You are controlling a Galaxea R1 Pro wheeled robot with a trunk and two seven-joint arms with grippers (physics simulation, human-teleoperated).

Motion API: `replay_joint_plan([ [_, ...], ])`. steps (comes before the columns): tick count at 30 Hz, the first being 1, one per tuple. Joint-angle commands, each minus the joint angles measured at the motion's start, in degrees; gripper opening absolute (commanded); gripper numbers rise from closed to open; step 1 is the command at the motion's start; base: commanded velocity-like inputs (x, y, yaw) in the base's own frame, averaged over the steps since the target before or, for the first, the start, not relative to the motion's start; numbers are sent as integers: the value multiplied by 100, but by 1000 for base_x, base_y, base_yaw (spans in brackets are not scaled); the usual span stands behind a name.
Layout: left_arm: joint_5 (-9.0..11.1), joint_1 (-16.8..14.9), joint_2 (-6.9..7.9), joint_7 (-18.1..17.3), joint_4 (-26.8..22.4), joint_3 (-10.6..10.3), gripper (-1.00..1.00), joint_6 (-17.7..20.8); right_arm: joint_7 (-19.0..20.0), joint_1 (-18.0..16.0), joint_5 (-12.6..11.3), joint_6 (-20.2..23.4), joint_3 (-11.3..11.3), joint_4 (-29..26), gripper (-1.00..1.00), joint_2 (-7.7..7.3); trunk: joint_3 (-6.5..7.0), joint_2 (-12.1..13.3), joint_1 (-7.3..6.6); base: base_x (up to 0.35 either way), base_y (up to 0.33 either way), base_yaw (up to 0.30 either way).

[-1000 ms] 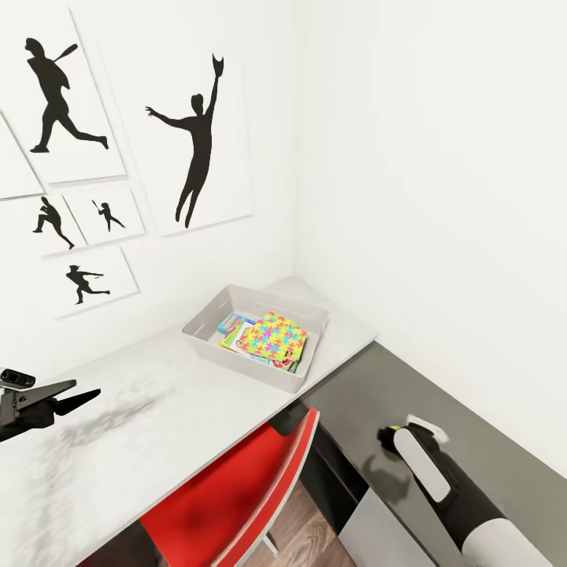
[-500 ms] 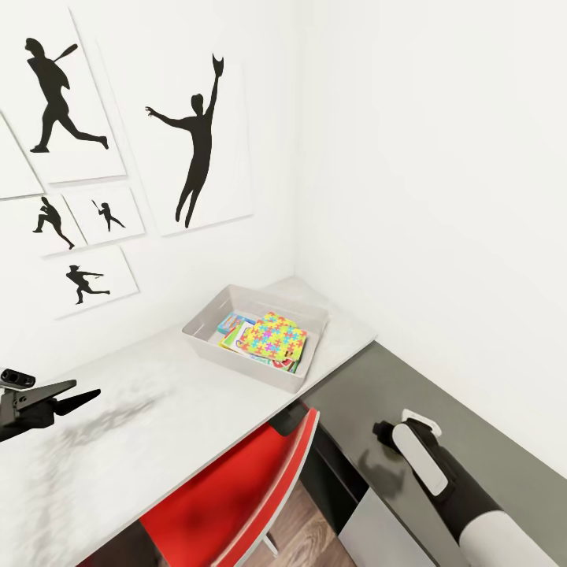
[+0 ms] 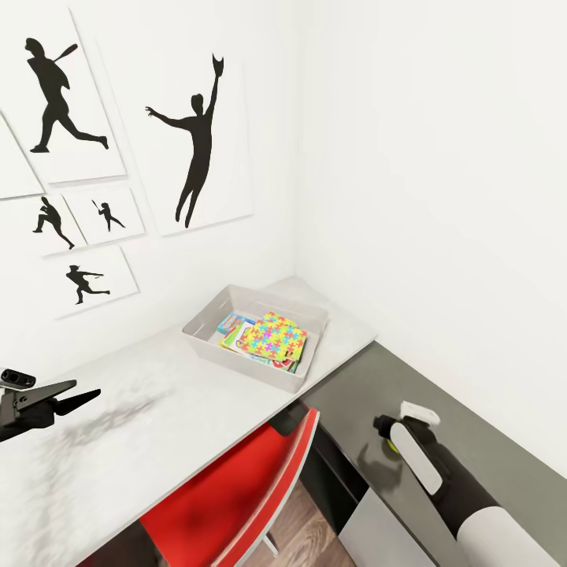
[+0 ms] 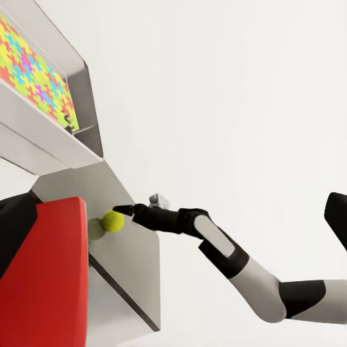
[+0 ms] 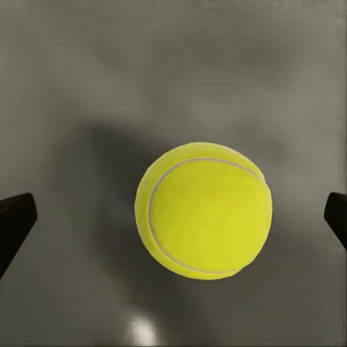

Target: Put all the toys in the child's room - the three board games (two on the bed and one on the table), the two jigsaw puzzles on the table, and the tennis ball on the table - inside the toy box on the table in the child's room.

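The tennis ball [image 5: 204, 210] lies on the dark grey corner section of the table [image 3: 472, 449]. My right gripper [image 3: 386, 435] hangs just over it, open, with a dark fingertip [image 5: 14, 224] well off each side of the ball and not touching it. From the left wrist view the ball [image 4: 112, 221] sits right at that gripper's tips [image 4: 126, 211]. The toy box [image 3: 206, 340] stands in the table's corner, holding a jigsaw puzzle [image 3: 273, 337] on top of a board game [image 3: 231, 323]. My left gripper [image 3: 67, 394] hovers open and empty above the light grey top.
A red chair [image 3: 228, 496] is tucked under the table between my arms. White drawers [image 3: 378, 535] sit below the dark section. Black silhouette pictures [image 3: 197, 142] hang on the wall behind the table, and a bare white wall runs close along the right.
My right arm has shifted slightly and its wrist has turned over the ball, baring a sliver of it in the head view. The left arm and the toy box are unmoved.
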Motion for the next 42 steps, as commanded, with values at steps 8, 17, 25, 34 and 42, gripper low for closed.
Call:
replay_joint_plan([
  [8,-3,-6,4,-22,-1,-5,100,61,233,-7,199,10,-18,171,100,-7,-12,-12,4,0,0,0],
  [17,-4,-5,4,-22,-1,-6,100,61,321,-9,246,-435,-16,423,100,-8,-12,-12,4,0,0,0],
  [25,-11,-5,3,-22,-1,-6,100,61,880,-15,270,-660,-11,696,100,-15,-12,-12,4,0,0,0],
  [34,-10,-7,4,-22,-1,-6,100,61,968,-16,272,-728,-3,724,100,-10,-12,-12,4,0,0,0],
  [42,-12,-3,4,-22,-1,-6,100,61,973,-16,254,-886,-7,735,100,-34,-12,-12,4,0,0,0],
])
